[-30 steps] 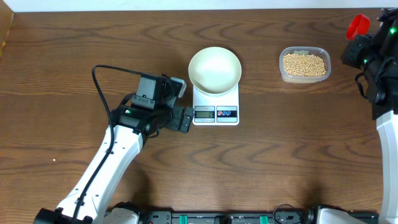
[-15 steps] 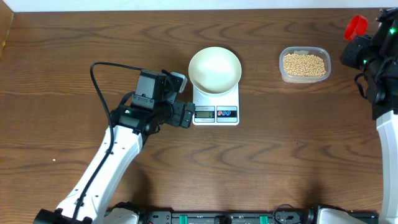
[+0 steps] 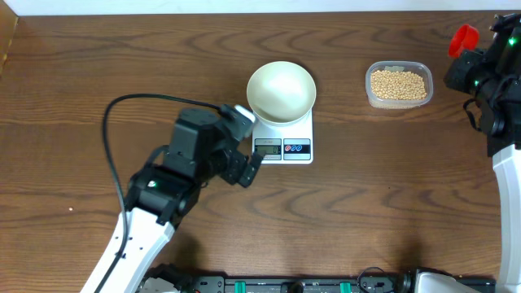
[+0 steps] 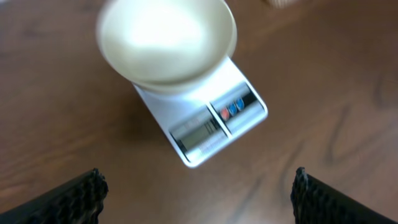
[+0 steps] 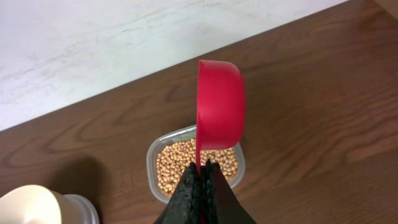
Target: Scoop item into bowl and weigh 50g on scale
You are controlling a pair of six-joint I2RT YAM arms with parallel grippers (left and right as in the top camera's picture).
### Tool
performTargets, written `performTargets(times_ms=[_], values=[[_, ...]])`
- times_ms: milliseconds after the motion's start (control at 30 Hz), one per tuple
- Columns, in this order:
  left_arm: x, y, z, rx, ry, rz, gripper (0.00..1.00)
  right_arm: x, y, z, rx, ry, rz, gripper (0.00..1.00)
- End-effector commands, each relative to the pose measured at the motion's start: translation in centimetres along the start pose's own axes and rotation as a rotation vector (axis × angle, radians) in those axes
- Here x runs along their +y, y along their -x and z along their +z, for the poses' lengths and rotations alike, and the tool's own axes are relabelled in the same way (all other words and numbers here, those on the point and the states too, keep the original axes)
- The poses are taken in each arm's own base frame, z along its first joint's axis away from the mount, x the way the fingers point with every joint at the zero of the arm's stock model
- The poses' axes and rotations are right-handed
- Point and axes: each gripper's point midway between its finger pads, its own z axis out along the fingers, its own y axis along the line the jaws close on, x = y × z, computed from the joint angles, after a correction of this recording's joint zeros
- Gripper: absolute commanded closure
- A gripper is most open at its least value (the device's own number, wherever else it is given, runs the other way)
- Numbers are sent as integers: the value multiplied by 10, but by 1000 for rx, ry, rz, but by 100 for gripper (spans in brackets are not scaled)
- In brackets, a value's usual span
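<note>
The right end effector has its two dark fingers pressed narrowly together on the handle of a red plastic measuring scoop, which stands up from the fingers, turned on its edge. Beyond it in the right wrist view lies a clear rounded-rectangular plastic tub filled with small round beige beans. The scoop seems to hang above them rather than touch, though the angle makes this hard to judge. The tub sits at the far right of the brown wooden desk. The left end effector is spread wide and grips nothing, near the left front corner of a small white flat rectangular digital scale. A round plain white bowl rests on the scale's far half, leaving the grey display and the red and blue buttons uncovered. Bowl and scale stand at the desk's middle, well apart from the tub.
</note>
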Motion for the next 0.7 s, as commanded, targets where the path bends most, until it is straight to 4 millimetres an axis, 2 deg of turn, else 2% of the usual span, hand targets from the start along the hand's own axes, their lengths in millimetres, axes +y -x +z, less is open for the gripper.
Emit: performTargets(times_ms=[0, 367, 533, 667], values=[[-11, -22, 16, 90, -50, 84, 3, 1, 7, -2, -17, 5, -24, 99], [-9, -71, 66, 332, -97, 37, 3, 1, 7, -2, -15, 5, -23, 99], [-9, -90, 79, 418, -108, -10, 3, 1, 7, -2, -15, 4, -24, 99], [-9, -91, 82, 423, -110, -29, 3, 1, 7, -2, -15, 4, -24, 99]])
